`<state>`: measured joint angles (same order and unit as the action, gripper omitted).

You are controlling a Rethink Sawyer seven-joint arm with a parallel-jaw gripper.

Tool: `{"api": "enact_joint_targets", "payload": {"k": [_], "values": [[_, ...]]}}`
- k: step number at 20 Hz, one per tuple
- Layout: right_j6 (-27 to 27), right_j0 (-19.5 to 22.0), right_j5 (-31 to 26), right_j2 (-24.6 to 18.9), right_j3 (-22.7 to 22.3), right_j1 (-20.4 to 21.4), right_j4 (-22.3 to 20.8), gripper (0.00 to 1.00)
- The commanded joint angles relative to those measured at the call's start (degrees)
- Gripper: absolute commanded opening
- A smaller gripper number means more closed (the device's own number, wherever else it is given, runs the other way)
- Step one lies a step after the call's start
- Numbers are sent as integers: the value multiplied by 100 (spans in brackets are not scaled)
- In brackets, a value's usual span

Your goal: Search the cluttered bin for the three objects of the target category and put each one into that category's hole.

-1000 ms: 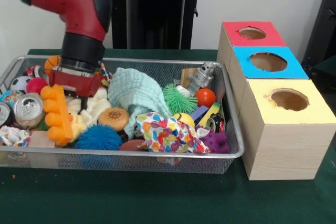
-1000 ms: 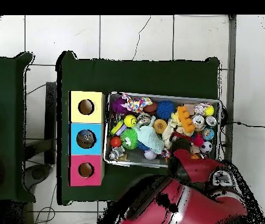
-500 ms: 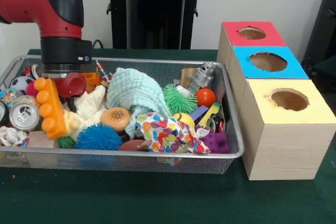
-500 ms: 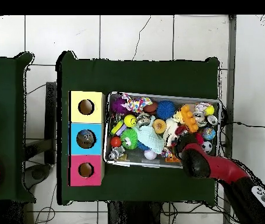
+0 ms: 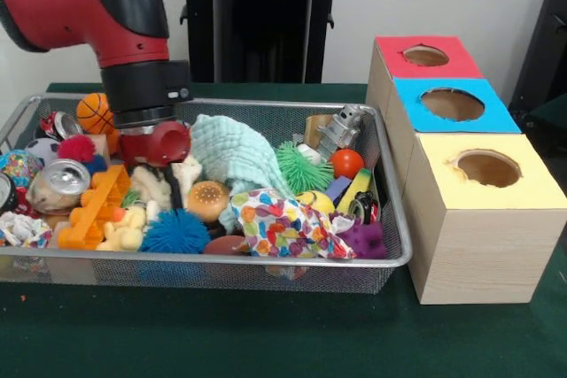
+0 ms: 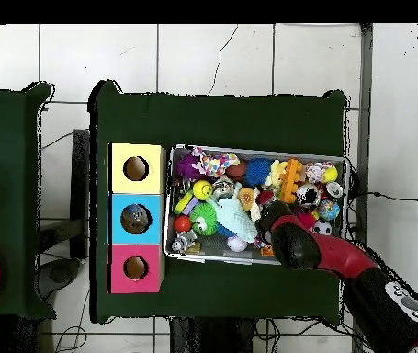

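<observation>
The cluttered bin (image 5: 266, 262) is a silver wire-mesh basket full of toys; it also shows in the overhead view (image 6: 249, 151). My gripper (image 5: 157, 155) reaches down into the bin's left-middle, its red body next to a light green cloth (image 5: 235, 152) and a white plush toy (image 5: 186, 174). Its tips are hidden in the clutter. In the overhead view the gripper (image 6: 275, 221) sits near the bin's lower right. An orange block toy (image 5: 93, 210) lies tilted at the front left. Three wooden boxes with holes stand beside the bin: red top (image 5: 425, 55), blue top (image 5: 452, 104), yellow top (image 5: 487, 170).
The bin also holds a blue spiky ball (image 5: 174, 232), a green spiky ball (image 5: 301, 168), a red ball (image 5: 347, 164), a colourful cloth (image 5: 283, 223), a drink can (image 5: 58, 183), a small basketball (image 5: 93, 112) and a grey robot figure (image 5: 341, 128).
In the front view the arm has swung right along the bin. The orange block toy has tipped down toward the front left, and the can and white plush have shifted.
</observation>
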<state>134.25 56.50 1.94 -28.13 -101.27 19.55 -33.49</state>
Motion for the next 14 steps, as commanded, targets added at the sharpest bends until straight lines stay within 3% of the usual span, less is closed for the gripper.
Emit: {"api": "enact_joint_targets", "payload": {"k": [1, 14], "values": [[71, -517, -971, -573, -569, -498, 244, 100], [390, -1169, -744, -61, -612, -150, 676, 100]]}}
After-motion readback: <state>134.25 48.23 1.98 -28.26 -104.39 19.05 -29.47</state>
